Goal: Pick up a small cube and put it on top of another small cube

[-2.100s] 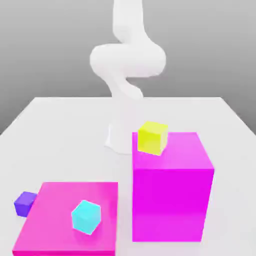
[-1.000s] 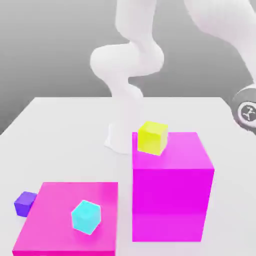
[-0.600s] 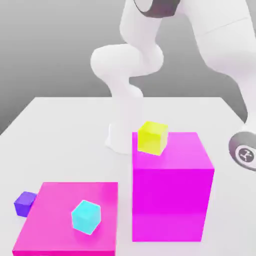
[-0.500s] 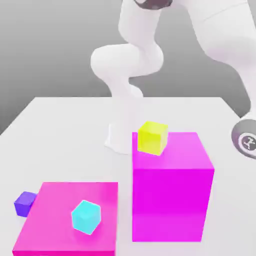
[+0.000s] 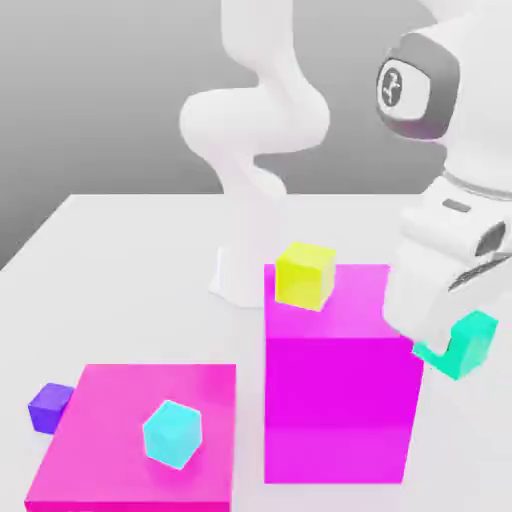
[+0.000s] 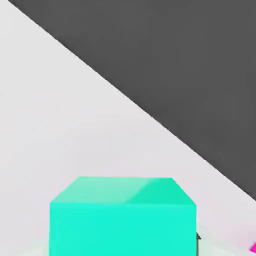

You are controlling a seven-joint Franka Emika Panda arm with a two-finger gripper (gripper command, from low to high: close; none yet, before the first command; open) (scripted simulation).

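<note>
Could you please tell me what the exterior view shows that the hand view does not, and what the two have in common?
Exterior view: the yellow cube on the tall magenta block, the light cyan cube on the flat magenta block, the purple cube and the arm. Hand view: the dark ground beyond the table's edge. Both: the teal-green cube held in the gripper, and the white table.

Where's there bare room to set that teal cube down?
Free: the tall magenta block's top beside the yellow cube; the flat magenta slab around the cyan cube; open table behind. Crowded: the gap between slab and block.
</note>
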